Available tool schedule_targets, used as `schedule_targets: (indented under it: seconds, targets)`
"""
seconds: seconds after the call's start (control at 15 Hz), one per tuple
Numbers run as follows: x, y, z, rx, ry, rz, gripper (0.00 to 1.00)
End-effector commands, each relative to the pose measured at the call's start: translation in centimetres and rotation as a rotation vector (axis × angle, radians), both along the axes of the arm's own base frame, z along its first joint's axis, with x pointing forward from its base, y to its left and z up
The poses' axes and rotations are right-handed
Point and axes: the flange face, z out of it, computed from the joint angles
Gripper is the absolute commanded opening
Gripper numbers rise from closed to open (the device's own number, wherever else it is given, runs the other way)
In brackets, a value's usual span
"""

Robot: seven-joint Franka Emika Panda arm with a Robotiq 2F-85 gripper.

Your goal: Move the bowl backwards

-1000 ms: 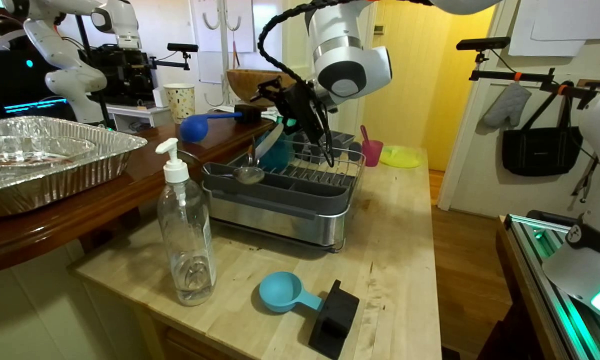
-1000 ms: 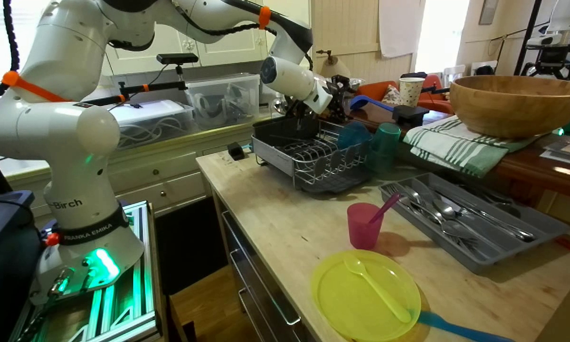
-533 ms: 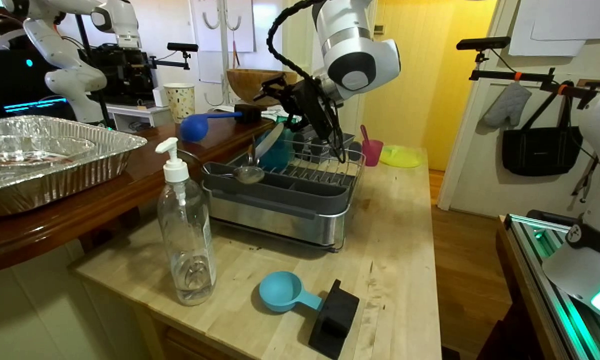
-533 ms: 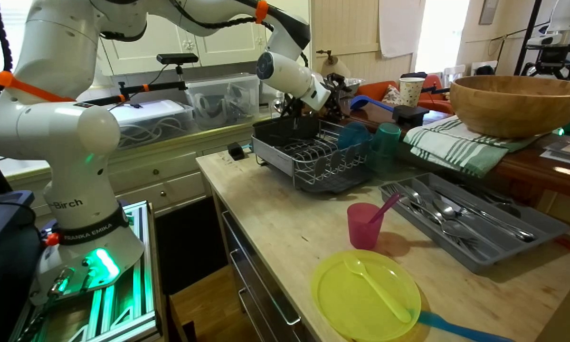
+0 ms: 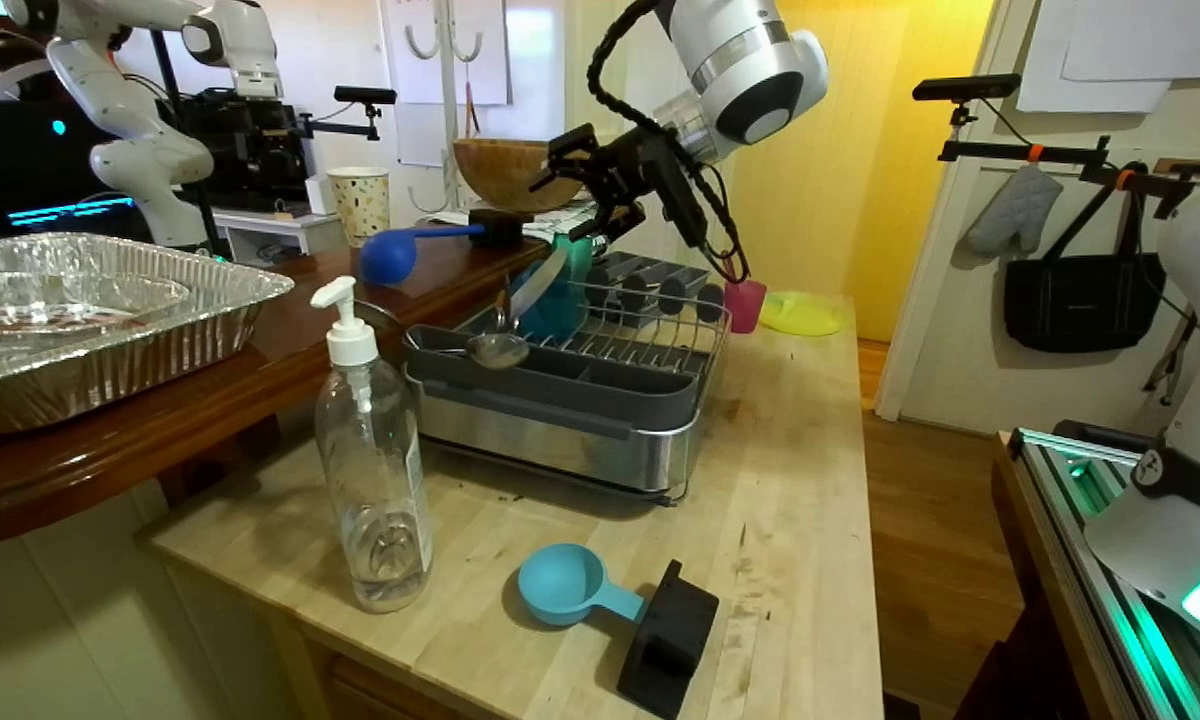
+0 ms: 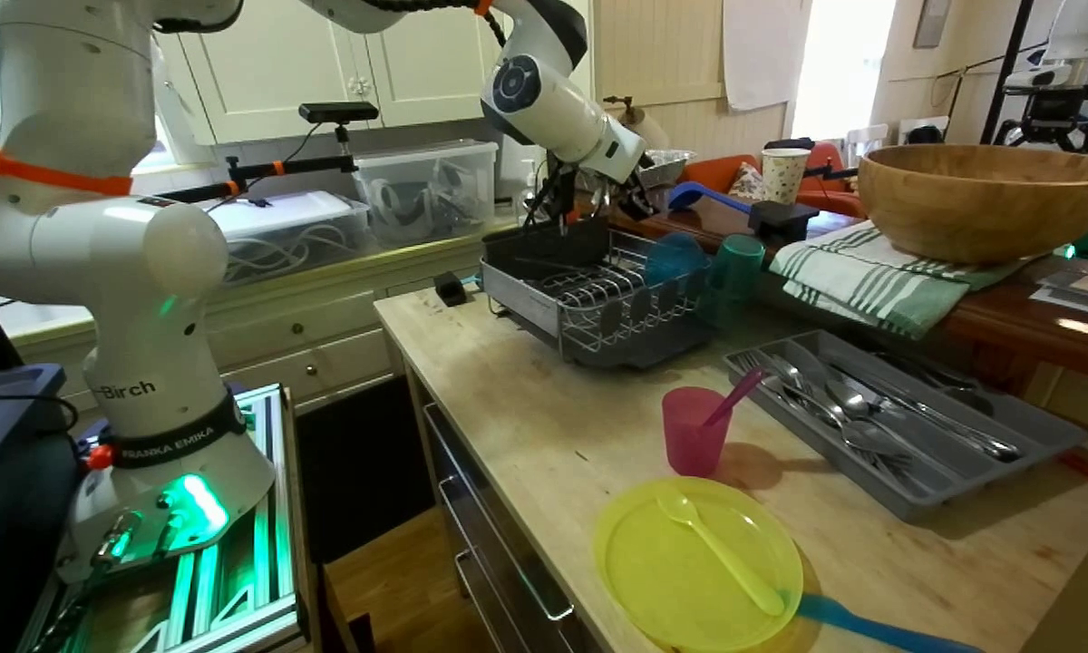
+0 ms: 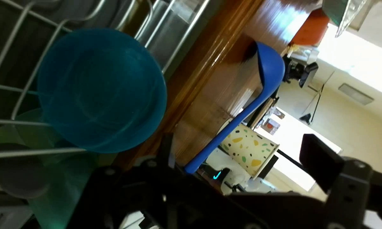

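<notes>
The bowl [image 7: 102,89] is a round blue-teal plastic bowl in the dish rack, large at the left of the wrist view. It also shows in both exterior views [image 5: 550,305] [image 6: 674,259], partly behind a knife in one of them. It looks tilted among the wires; how it rests is hard to tell. My gripper [image 7: 242,148] is open with nothing between its fingers. It hangs above the rack [image 5: 560,400], higher than the bowl and apart from it, with its fingers pointing toward the wooden counter [image 5: 290,265] in an exterior view [image 5: 572,195].
A green tumbler [image 6: 734,272] stands beside the bowl. A blue ladle [image 7: 235,124] and a speckled cup [image 7: 248,146] are on the counter. A wooden bowl [image 6: 988,199], cutlery tray [image 6: 907,490], pink cup [image 6: 694,435], pump bottle [image 5: 380,500] and turquoise scoop [image 5: 565,585] are around.
My arm and gripper have shifted right and turned in an exterior view, with the wrist tilting. The gripper now hides less of the tumbler and cutlery tray. The bowl has not moved.
</notes>
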Motion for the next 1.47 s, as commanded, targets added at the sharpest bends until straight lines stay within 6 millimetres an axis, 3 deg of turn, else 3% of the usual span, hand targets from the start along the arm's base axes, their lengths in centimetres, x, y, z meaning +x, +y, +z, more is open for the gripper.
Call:
schedule_targets:
  seconds: [0.0,0.73,0.8,1.0,1.4]
  targets:
    - [-2.1,-1.3,0.2,0.003,0.084,0.155,1.00]
    - [-2.8,-6.6,3.7,-0.247,0.278,0.410,1.00]
    - [-3.0,-6.7,5.1,-0.279,0.262,0.443,1.00]
    - [-3.6,-6.5,6.5,-0.352,0.287,0.528,1.00]
    - [-5.0,-5.8,8.5,-0.417,0.300,0.629,1.00]
